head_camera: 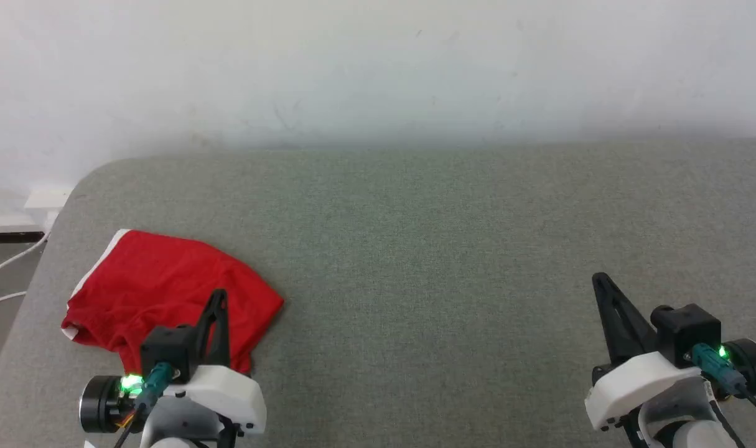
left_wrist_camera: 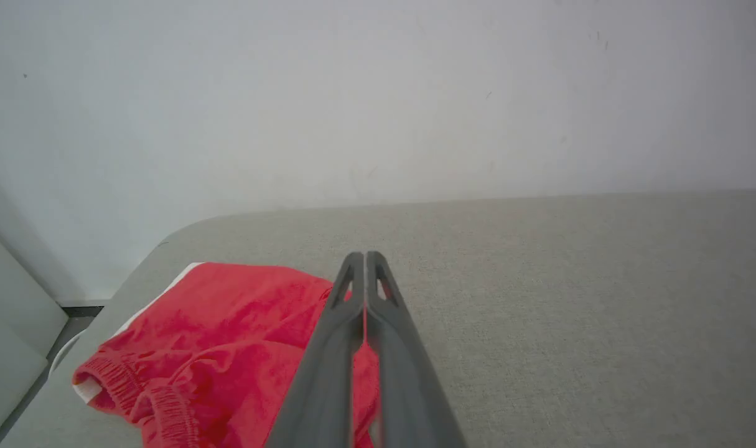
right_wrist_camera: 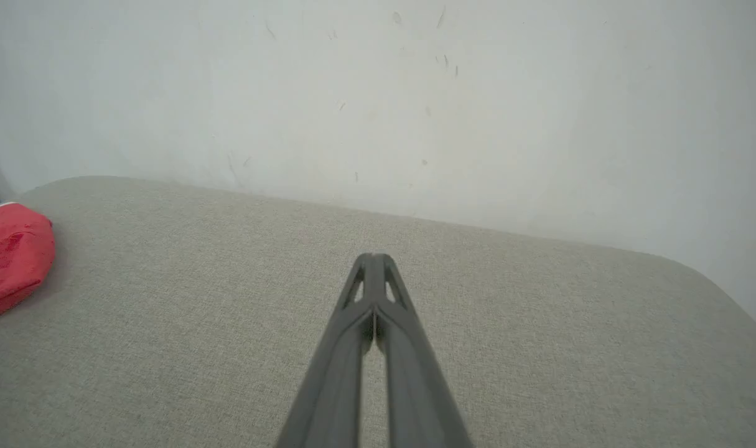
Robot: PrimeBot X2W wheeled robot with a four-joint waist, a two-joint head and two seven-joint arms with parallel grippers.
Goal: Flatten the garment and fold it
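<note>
The grey padded surface (head_camera: 452, 236) carried the garment (head_camera: 160, 286), crumpled near its left corner; flattening looked not yet begun. The left gripper (head_camera: 219, 294) hung over the cloth, the right gripper (head_camera: 598, 278) well apart, both pinched together and empty; next, the jaws would probably need to part and take an edge

No legible text or markings anywhere.
</note>
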